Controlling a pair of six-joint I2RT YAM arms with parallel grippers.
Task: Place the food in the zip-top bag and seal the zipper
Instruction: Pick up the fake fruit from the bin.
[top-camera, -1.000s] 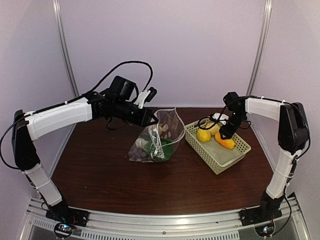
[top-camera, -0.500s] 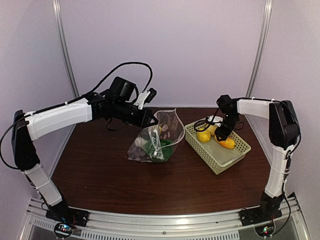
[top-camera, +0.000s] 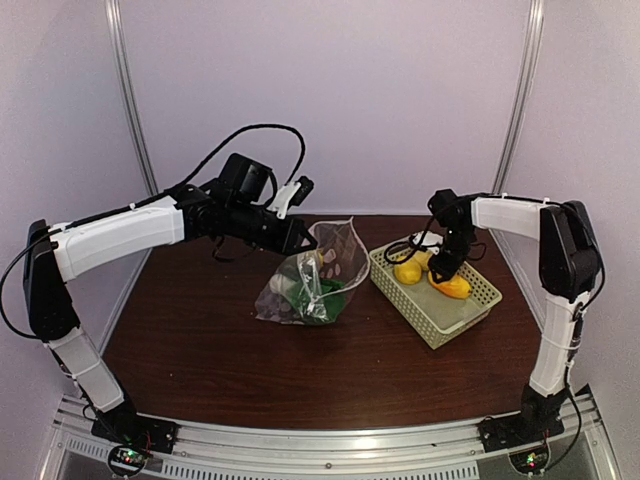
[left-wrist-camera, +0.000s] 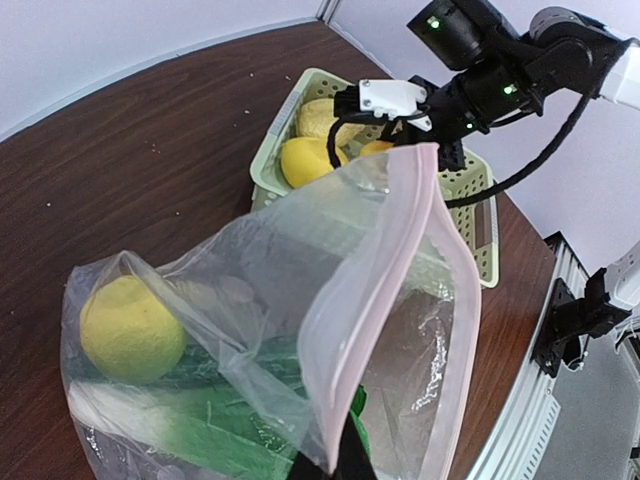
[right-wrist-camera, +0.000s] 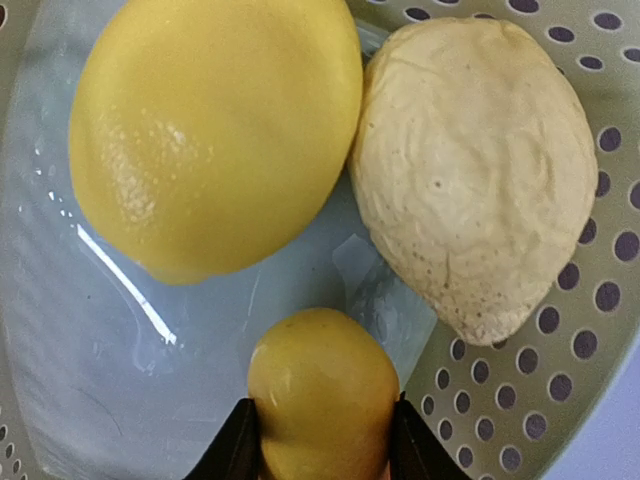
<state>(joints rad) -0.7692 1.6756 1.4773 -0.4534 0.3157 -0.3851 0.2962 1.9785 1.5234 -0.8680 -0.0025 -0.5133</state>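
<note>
- Roughly halfway, I'd say. The clear bag (left-wrist-camera: 250, 300) already has a lemon (left-wrist-camera: 130, 328) and a green leafy vegetable (left-wrist-camera: 200, 420) inside, plus some darker bits I can't make out.
- The left claw (top-camera: 300, 235) is clamped on the bag's mouth edge and holds it up and open, just left of the basket (top-camera: 470, 310).
- Left to go in the bag: a big lemon (right-wrist-camera: 215, 130), a pale potato (right-wrist-camera: 475, 160) and a small orange piece (right-wrist-camera: 322, 390).
- The right claw (right-wrist-camera: 318, 440) is down in the basket, with its jaws pressed against both sides of the orange piece.
- The pink zipper strip (left-wrist-camera: 400, 260) gapes wide, so sealing isn't started.
- It all sits on a dark brown wooden table (top-camera: 200, 350) with a few crumbs, pale plain walls around it and a metal rail along the near edge.
</note>
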